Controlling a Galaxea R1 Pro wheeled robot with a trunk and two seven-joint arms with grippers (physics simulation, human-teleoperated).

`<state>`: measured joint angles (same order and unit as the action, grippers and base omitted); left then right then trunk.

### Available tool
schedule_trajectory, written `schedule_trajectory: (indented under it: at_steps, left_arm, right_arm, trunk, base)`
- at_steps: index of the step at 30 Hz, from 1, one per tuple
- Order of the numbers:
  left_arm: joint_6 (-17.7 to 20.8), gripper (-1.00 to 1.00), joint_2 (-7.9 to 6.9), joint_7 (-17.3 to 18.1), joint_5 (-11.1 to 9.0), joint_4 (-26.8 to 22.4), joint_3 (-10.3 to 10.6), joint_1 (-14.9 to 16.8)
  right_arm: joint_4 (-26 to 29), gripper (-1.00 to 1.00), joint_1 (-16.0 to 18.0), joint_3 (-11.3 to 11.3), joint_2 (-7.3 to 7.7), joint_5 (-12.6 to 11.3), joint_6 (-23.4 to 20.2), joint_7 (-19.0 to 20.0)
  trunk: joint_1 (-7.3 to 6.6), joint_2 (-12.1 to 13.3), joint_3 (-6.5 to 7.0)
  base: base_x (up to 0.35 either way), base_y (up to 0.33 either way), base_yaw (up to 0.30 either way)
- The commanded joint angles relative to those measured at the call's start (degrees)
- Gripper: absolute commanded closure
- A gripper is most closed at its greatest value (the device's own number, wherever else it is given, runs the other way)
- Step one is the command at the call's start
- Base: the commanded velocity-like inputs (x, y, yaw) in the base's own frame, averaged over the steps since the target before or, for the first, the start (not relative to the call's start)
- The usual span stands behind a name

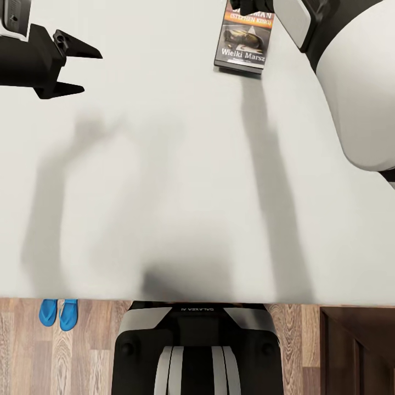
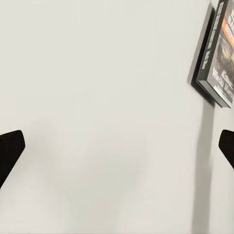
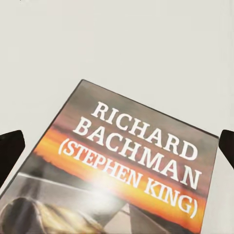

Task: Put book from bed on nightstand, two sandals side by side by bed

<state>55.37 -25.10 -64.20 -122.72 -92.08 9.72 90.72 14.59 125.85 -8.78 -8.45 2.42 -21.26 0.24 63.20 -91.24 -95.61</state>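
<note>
- Book (image 1: 243,39) first: it lies flat, cover up, on the off-white bed (image 1: 164,192), well in from the near edge, with your right arm reaching over its far end.
- Your right gripper (image 3: 117,146) hangs just above the cover, and its two dark fingertips (image 3: 10,151) show spread wide at either side of the right wrist view, gripping nothing.
- Your left gripper (image 1: 77,70) hovers over bare mattress, well apart from the book, its fingers likewise spread and empty.
- Expect a thick, blocky book: a glossy cover that may slip, pages that flex.
- Lying flush on a soft mattress, it still offers plenty of edge; I'd press one finger under a long side and pinch across the spine.
- Both sandals (image 1: 58,314) sit side by side on the floor (image 1: 33,356) beside the bed.
</note>
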Motion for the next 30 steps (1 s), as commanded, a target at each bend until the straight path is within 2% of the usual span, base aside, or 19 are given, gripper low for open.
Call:
schedule_trajectory:
  at_steps: [1,30]
  left_arm:
    - [0.1,-1.00,-0.03,-0.6,-0.5,0.0,0.0,0.1]
    - [0.1,-1.00,-0.11,-0.6,-0.5,0.0,0.0,0.0]
  right_arm:
    - [0.1,-1.00,0.0,-0.2,0.01,0.3,-0.3,0.0]
    - [-0.2,-1.00,-0.5,-0.4,0.01,0.3,0.3,-0.1]
  trunk:
    - [0.00,0.0,-0.02]
    - [0.00,0.0,-0.02]
  base:
    - [0.007,0.001,0.000]
    - [0.061,0.000,0.000]
